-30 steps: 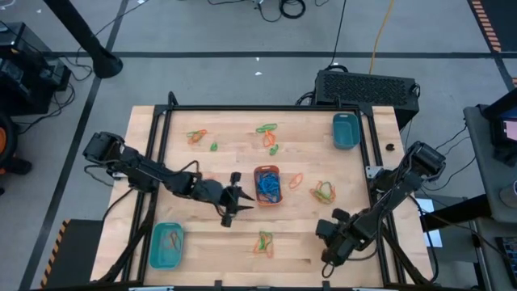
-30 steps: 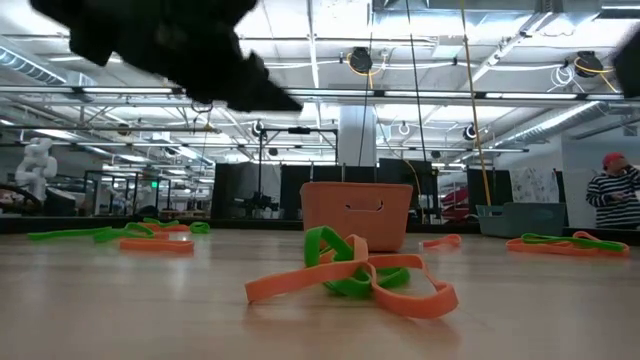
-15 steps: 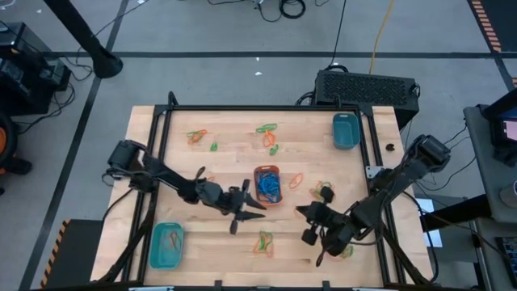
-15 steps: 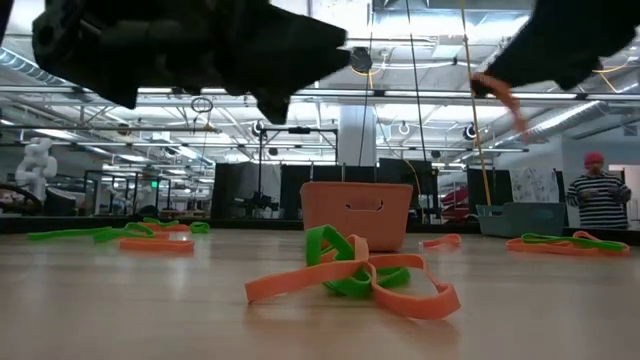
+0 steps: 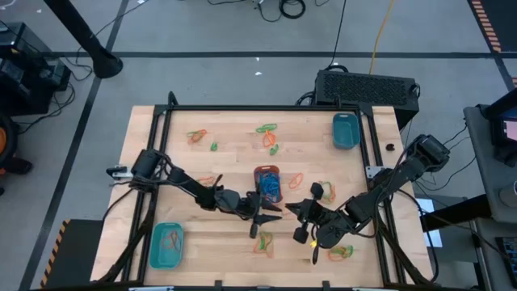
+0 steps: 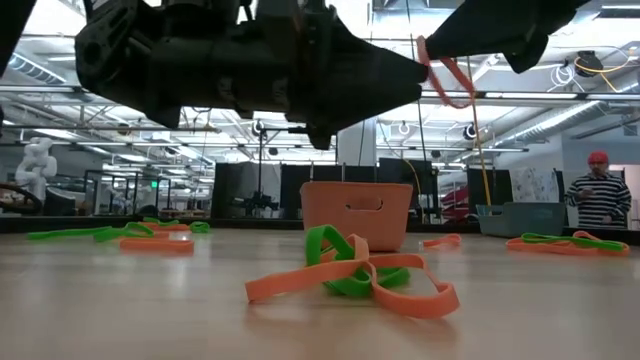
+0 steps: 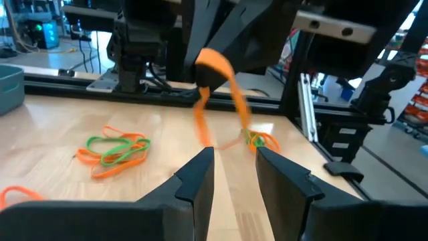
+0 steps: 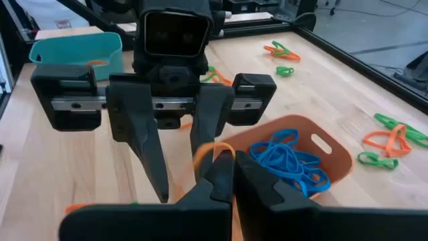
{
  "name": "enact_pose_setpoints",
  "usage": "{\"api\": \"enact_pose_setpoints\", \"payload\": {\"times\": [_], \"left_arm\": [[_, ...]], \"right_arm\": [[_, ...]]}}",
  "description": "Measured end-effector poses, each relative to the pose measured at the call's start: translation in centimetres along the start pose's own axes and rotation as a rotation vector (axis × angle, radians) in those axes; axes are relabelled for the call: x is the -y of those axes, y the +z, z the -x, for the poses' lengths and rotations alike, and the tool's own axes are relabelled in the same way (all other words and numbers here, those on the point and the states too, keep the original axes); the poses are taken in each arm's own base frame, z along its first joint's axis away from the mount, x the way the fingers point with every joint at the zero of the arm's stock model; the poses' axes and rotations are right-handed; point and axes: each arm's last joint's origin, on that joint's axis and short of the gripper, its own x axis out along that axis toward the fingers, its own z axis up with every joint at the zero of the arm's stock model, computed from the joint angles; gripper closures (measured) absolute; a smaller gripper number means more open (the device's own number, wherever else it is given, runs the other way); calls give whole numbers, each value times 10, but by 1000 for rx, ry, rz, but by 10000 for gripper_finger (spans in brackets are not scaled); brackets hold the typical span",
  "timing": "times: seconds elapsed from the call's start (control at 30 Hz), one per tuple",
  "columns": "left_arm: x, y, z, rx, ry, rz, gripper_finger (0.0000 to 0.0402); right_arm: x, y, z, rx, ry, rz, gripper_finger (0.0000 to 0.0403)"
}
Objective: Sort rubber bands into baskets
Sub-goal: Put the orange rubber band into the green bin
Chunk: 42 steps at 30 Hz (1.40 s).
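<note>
Above the table's near middle: a thin orange rubber band is hanging in the air, pinched at its top by the right pincer.
Right pincer: its two dark fingers are pressing together on the orange band, and it is hovering off the wood near the orange basket, facing the other arm.
Left pincer: the left pincer is pointing at the hanging band from just beside it, its two fingers standing apart with a gap between them and gripping nothing.
Orange basket: the small orange rounded-rectangle plastic basket is sitting at the middle of the table, and a tangle of blue rubber bands is lying inside it.
Teal baskets: one teal plastic basket is standing at the far right of the table; the other teal plastic basket is standing at the near left corner with a few bands lying in it.
Loose bands: a knot of green and orange elastic loops is lying on the wood in front of the orange basket in the low view; more orange and green loops are lying scattered along the far side, well apart from the pincers.
Table: the light wooden table is carrying everything inside a black frame.
Background: a person in a striped top is standing in the room beyond the table.
</note>
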Motion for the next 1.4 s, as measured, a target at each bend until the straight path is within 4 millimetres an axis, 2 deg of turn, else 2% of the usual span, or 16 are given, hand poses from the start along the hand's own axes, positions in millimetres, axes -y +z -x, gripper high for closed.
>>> {"api": "enact_pose_setpoints", "payload": {"times": [0.67, 0.97, 1.4], "left_arm": [[-1, 4, -5, 43, 32, -23, 283], [2, 7, -5, 66, -59, -46, 283], [1, 12, -6, 102, -26, -41, 286]], "right_arm": [[0, 0, 0, -3, -1, 12, 402], [2, 1, -3, -3, -14, 12, 402], [3, 1, -4, -3, -18, 9, 402]]}}
